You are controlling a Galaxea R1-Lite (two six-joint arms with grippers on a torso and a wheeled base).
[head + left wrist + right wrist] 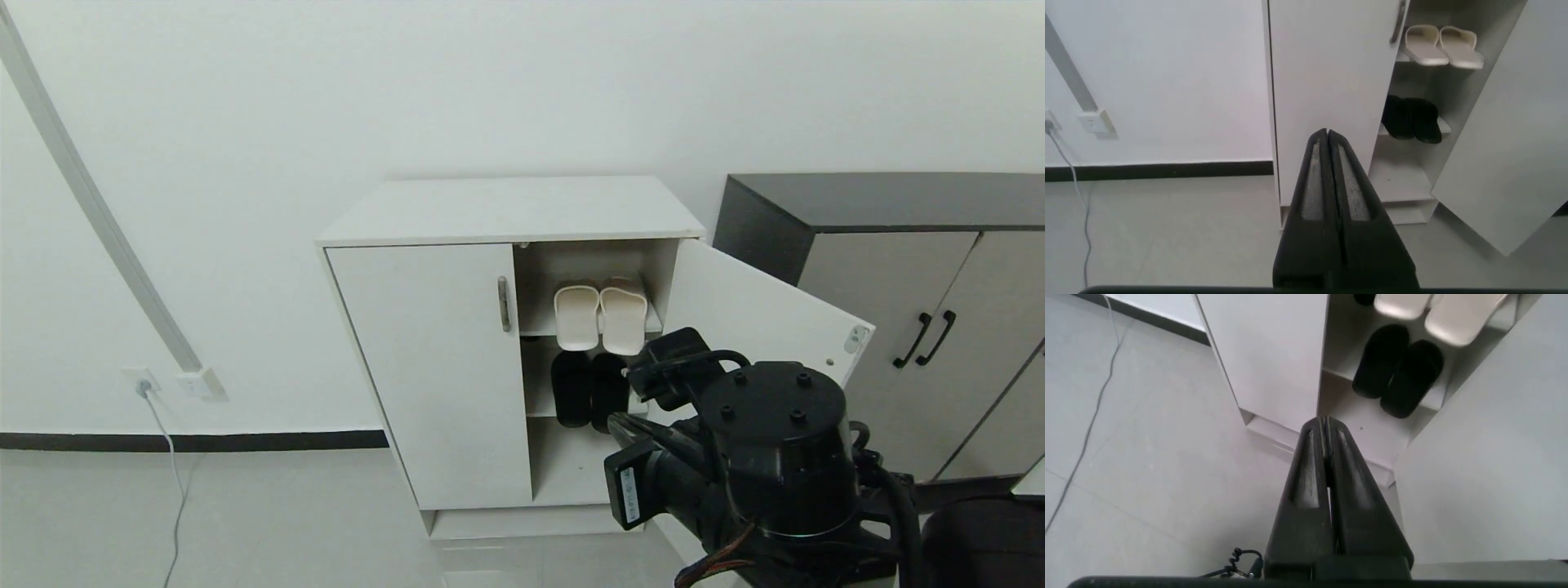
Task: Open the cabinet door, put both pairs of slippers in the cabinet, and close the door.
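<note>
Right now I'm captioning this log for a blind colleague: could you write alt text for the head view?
A white cabinet stands against the wall, its right door swung open and its left door shut. Cream slippers sit on the upper shelf, black slippers on the shelf below; a black robot arm is at lower right.

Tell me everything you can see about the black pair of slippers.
The black slippers are a plain, matte, rubbery-looking pair lying side by side, flat on the middle shelf of the open white cabinet. Their ends overhang the shelf edge slightly. The cream pair sits one shelf above. Nothing else touches them.
</note>
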